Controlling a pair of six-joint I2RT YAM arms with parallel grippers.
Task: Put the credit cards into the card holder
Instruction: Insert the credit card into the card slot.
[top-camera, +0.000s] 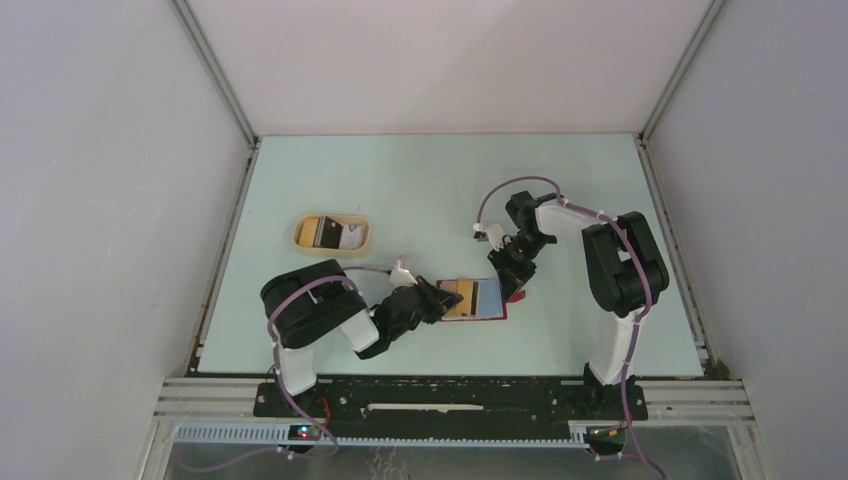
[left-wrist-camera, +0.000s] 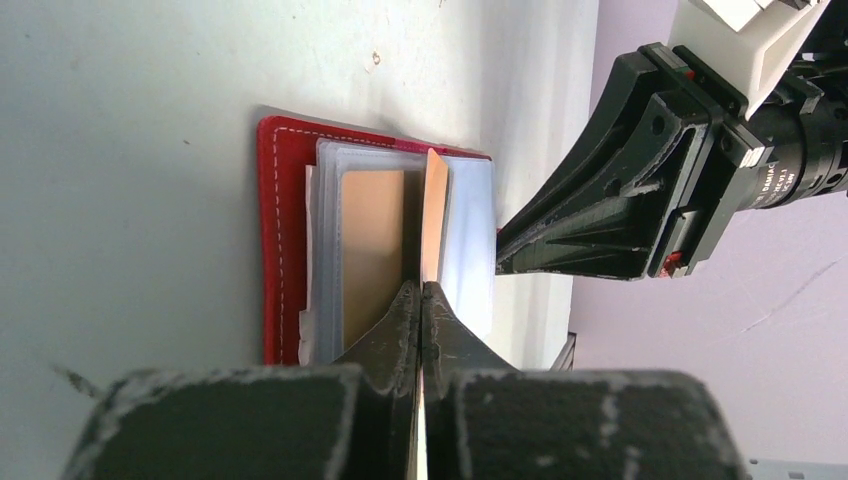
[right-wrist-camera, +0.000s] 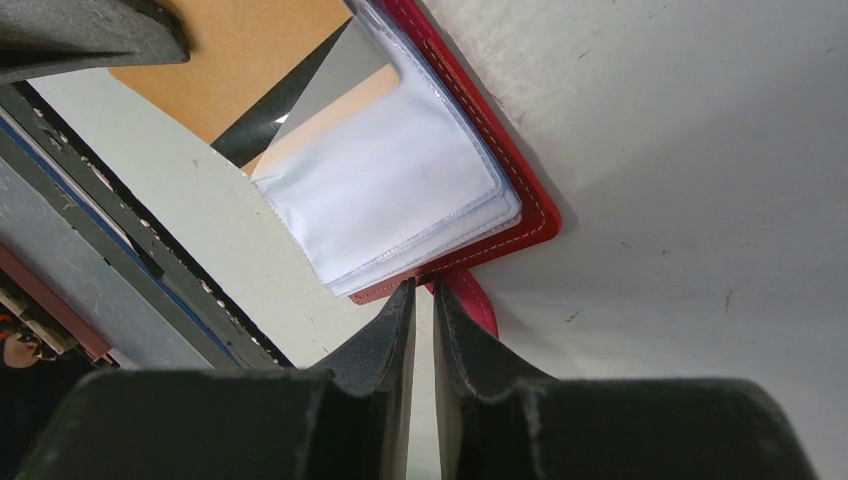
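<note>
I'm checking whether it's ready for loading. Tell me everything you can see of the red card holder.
The card holder is a red folding wallet with pale stitching along its rim, lying open and flat on the pale table. Clear plastic sleeves fan out inside; one shows a golden-brown card. A second golden-brown card, pinched by the left gripper, stands on edge among the sleeves. The right gripper pinches the holder's edge beside its red tab.

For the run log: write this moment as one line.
left gripper: shut on thin golden-brown card, edge-up over open red folding wallet | right gripper: pinching wallet's tab edge | tan oval tray: holds more cards
</note>
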